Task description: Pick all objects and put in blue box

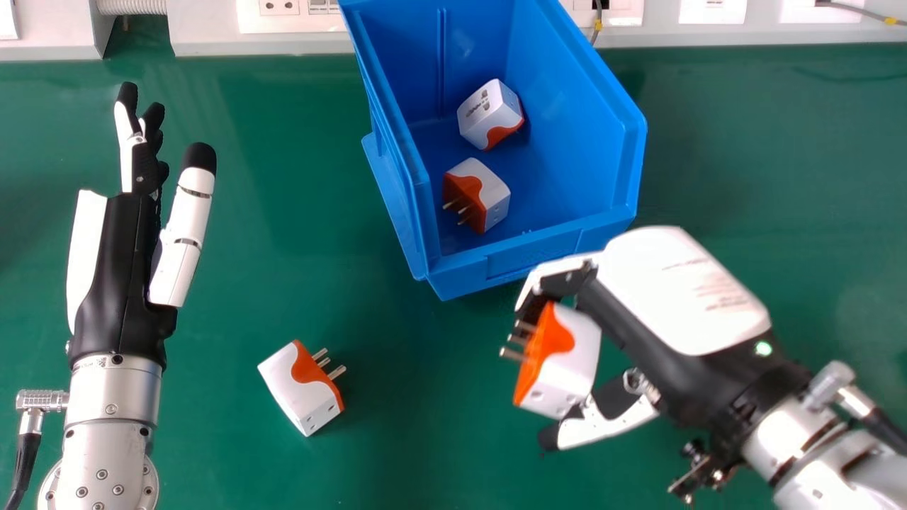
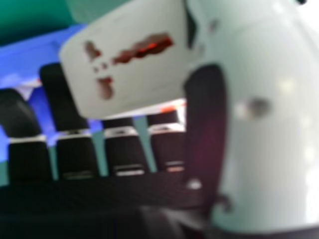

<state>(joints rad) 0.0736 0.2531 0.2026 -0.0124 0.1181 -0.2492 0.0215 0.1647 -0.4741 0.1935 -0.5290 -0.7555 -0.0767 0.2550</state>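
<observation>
Right robot hand (image 1: 673, 297) is clamped on a white and orange plug (image 1: 577, 354), pinched between thumb and fingers near the front of the blue box (image 1: 460, 280), its metal pins facing the robot's left. Two more plugs, one (image 1: 490, 117) farther back and one (image 1: 496, 195) nearer the front, lie inside the box. A fourth plug (image 1: 287, 379) rests on the green worktop (image 1: 283, 248), between the held one and the left robot hand (image 1: 120, 276), whose fingers are straight and apart.
</observation>
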